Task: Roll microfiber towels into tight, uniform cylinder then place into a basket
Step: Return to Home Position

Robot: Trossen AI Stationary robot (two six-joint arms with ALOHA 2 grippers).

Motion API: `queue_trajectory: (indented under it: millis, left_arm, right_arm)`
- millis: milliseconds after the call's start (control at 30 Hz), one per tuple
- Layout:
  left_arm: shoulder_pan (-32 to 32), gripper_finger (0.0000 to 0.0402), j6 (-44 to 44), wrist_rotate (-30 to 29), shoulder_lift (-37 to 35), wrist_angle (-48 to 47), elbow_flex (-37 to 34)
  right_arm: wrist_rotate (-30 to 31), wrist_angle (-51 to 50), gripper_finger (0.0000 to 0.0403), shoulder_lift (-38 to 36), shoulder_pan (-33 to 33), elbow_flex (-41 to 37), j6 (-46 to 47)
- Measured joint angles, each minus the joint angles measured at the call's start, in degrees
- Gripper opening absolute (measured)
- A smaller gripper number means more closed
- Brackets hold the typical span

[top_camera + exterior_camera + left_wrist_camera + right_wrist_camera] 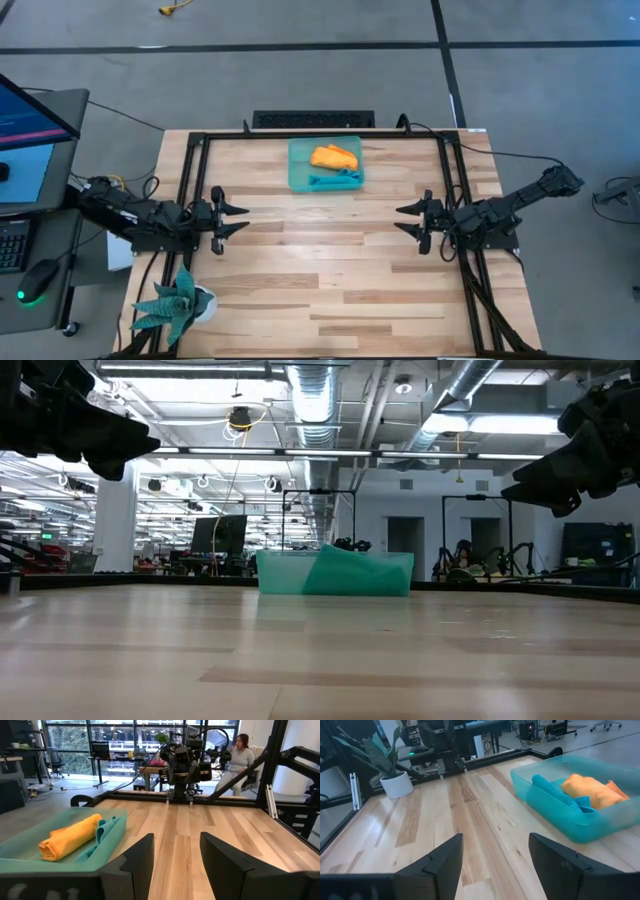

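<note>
1. Plant (178, 303), white pot: near-left corner of the counter (330, 270), well apart from all else listed.

2. My left tool (238, 218): raised clear of the counter over its left side, pointing toward the middle. Fingers partly open; nothing between them, nothing touched. The basket lies farther along the counter toward its far edge, well apart from this tool.

3. Basket (296, 165): flat on the counter at its far edge, roughly midway between my two tools. Contents: one orange-yellow towel (334, 157), rolled, on the far side; one teal-blue towel (335, 181), bundled lengthwise just beside it on the near side, apparently touching. How tightly the teal-blue one is rolled I cannot tell from these views.

4. My right tool (402, 219): raised over the counter's right side, facing the left tool across bare wood. Fingers partly open, empty, in contact with nothing. Basket well apart from it, toward the far edge.
</note>
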Motion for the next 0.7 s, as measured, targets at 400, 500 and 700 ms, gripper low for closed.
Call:
queue_trajectory:
  millis: [400,500,700]
  left_arm:
    - [0.0,0.0151,-0.4,0.0,0.0,0.0,0.0]
    - [0.0,0.0151,0.0,0.0,0.0,0.0,0.0]
    - [0.0,0.0151,-0.2,0.0,0.0,0.0,0.0]
  right_arm:
    - [0.0,0.0,0.0249,0.0,0.0,0.0,0.0]
    - [0.0,0.0,0.0249,0.0,0.0,0.0,0.0]
    - [0.0,0.0,0.0249,0.0,0.0,0.0,0.0]
